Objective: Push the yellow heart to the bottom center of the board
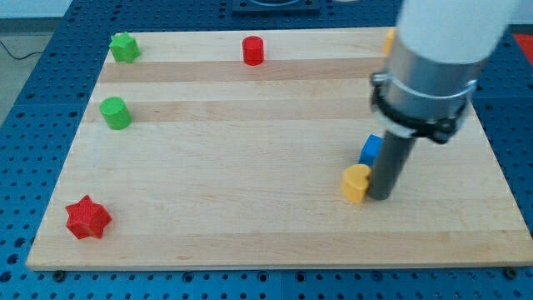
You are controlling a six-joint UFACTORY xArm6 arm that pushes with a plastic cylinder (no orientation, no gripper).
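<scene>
The yellow heart (356,182) lies on the wooden board (250,167) at the view's lower right. My tip (381,196) stands right against the heart's right side. A blue block (371,149), its shape partly hidden by the rod, sits just above the heart and touches the rod's left side.
A green star-like block (125,47) is at the top left, a green cylinder (115,112) below it, a red star (87,218) at the bottom left, a red cylinder (253,51) at the top centre. A yellow-orange block (389,40) peeks out beside the arm at the top right.
</scene>
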